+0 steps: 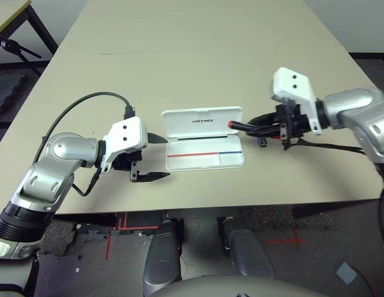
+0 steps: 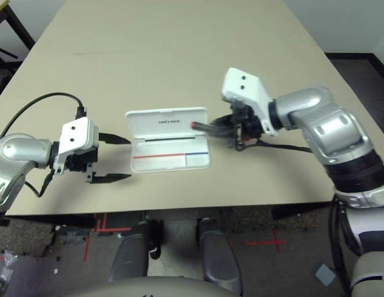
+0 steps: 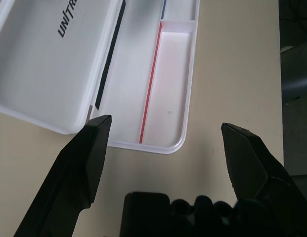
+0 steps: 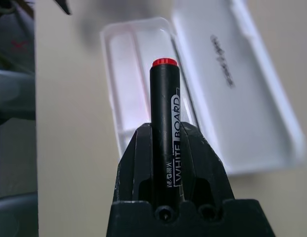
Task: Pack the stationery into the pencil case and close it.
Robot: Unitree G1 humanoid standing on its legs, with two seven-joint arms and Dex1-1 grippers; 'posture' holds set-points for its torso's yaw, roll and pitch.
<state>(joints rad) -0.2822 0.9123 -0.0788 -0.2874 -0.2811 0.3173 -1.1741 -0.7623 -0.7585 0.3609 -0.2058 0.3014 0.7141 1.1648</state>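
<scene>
head views: the pencil case (image 1: 204, 145) is lying open on the counter (image 1: 198, 55) in front of the robot, lid tipped back with dark lettering on it, tray facing up with a red and blue line along it. the right gripper (image 1: 261, 129) is reaching in from the right, its jaws closed on the marker (image 1: 240, 125), whose red tip is pointing left and hanging just at the case's right end, above the lid's edge. the left gripper (image 1: 153, 158) is waiting just beside the case's left end, jaws spread wide and holding nothing.

left wrist view: the two black fingers (image 3: 76, 163) are standing far apart with only counter between them; the open case (image 3: 163, 89) is lying just ahead, its tray looking empty where it is showing.

right wrist view: the marker (image 4: 165, 128) is sitting clamped between the jaws, its white label facing the camera, red tip aiming toward the open case (image 4: 207, 79) beyond.

judging from this, the step in hand is carrying the marker to the tray. the next move is calling for lining the marker up lengthwise with the tray, lowering it inside the walls, then letting go. the lime-green highlighter and the dark block i cannot make out.
</scene>
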